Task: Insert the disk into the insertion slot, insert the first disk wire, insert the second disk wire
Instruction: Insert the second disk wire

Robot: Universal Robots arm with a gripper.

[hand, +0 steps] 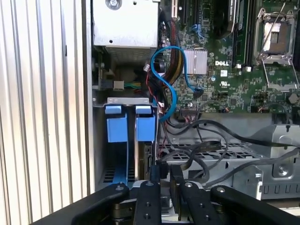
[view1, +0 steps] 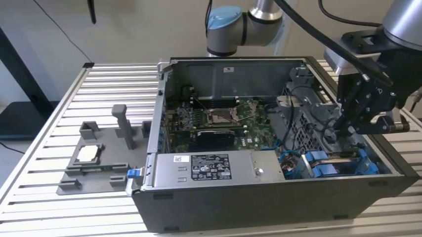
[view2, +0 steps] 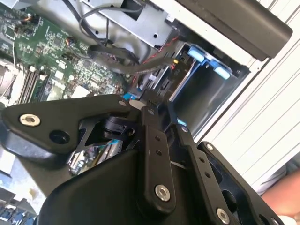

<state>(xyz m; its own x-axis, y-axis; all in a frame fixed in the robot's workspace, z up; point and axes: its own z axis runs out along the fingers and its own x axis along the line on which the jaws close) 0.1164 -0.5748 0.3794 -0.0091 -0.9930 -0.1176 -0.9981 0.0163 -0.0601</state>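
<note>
Beside the insertion slot (view1: 343, 160), gripper (view1: 347, 129) with jaws nearly together, their grip, if any, impossible to tell.

arm (view1: 264, 19) — silver tube, blue joint cap | fingers (view2: 152, 154) — black, screwed links

In the exterior view the pincer (view1: 344, 129) reaches down inside the computer case (view1: 264, 197), and cables and metal framing there hide its tips, so their spacing cannot be told. In both wrist views the pincer's own black linkage covers the near end of the insertion slot (hand: 129, 140), and whether a disk sits inside stays unclear.
</note>
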